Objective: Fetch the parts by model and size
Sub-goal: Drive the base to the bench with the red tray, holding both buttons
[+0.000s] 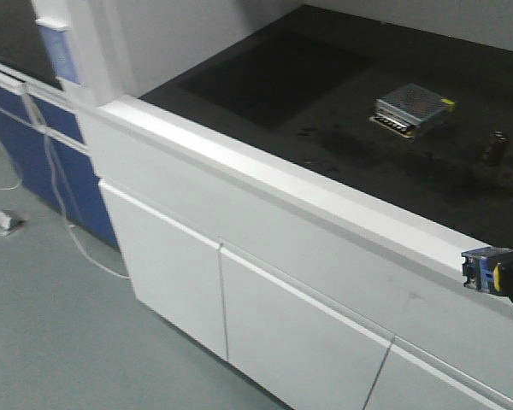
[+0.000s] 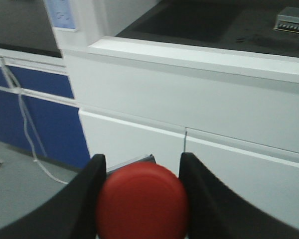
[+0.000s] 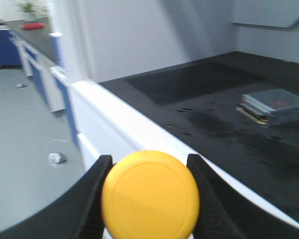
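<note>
In the left wrist view my left gripper [image 2: 142, 163] is shut on the red-capped switch [image 2: 142, 204]. Its round cap fills the gap between the black fingers [image 2: 84, 199], and a bit of its dark base shows behind. Seen from the right wrist, my right gripper [image 3: 148, 162] is shut on the yellow-capped switch [image 3: 149, 196], cap facing the camera. Both grippers hang in the air in front of the white bench. In the front view a dark block with blue and yellow [image 1: 486, 268] shows at the right edge, level with the bench's lip.
The white bench [image 1: 265, 184] has a black top [image 1: 325, 77] and cabinet doors below. On the top stand a silver perforated power supply box [image 1: 415, 109] and a dark cylindrical capacitor [image 1: 494, 147]. Blue cabinets [image 1: 43, 162] and a loose white cable [image 1: 68, 213] are on the left, above grey floor.
</note>
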You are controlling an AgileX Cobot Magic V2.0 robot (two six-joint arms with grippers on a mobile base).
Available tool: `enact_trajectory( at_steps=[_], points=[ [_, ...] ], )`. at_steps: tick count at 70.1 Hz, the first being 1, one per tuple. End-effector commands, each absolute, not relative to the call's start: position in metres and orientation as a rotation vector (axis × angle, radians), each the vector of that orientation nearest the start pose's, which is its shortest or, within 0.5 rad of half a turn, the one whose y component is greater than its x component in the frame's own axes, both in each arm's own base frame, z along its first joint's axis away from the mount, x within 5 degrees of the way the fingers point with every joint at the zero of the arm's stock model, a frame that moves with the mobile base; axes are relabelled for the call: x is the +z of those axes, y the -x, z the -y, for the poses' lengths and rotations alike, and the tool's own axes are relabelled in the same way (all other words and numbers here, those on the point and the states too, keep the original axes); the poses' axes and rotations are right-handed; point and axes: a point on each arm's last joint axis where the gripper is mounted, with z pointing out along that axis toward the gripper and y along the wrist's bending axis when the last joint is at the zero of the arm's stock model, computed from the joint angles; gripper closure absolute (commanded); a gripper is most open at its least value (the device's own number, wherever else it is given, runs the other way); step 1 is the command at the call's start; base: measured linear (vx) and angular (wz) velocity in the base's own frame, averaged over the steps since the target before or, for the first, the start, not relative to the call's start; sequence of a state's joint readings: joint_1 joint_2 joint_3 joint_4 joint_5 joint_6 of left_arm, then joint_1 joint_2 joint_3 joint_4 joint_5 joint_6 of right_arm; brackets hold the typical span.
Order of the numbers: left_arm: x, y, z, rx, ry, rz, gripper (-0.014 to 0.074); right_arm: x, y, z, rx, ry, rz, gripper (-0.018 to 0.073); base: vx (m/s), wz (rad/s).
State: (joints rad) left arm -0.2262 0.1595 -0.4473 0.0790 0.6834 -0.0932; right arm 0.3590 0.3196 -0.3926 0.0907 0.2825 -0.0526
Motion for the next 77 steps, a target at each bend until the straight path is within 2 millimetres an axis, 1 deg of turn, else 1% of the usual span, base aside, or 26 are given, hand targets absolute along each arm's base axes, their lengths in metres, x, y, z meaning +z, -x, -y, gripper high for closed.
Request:
enact_trajectory(
  at_steps=[1,52,61,77],
  points=[
    [0.3051,-0.0406,0.0051,-0.144,-0.144,-1.782,0.0603,0.3157,-0.0731,-0.0286,0.305,0.278,-1.570,0.0569,-0.12,0.76],
    [0.3052,-0.0407,0.0051,-0.145,-0.144,-1.781,0.0603,0.3157,-0.0731,-0.0286,0.305,0.278,-1.570,0.0569,-0.07,0.84],
    [0.3052,-0.0407,0.0051,-0.145,-0.144,-1.781,0.0603,0.3157,-0.0731,-0.0286,0.305,0.278,-1.570,0.0569,0.04,0.49],
    [0.3052,-0.0407,0.0051,-0.145,-0.144,-1.781,0.0603,0.3155,-0.0734,-0.0287,0.304,0.278,-1.572,0.0569,0.11,0.27]
  ],
)
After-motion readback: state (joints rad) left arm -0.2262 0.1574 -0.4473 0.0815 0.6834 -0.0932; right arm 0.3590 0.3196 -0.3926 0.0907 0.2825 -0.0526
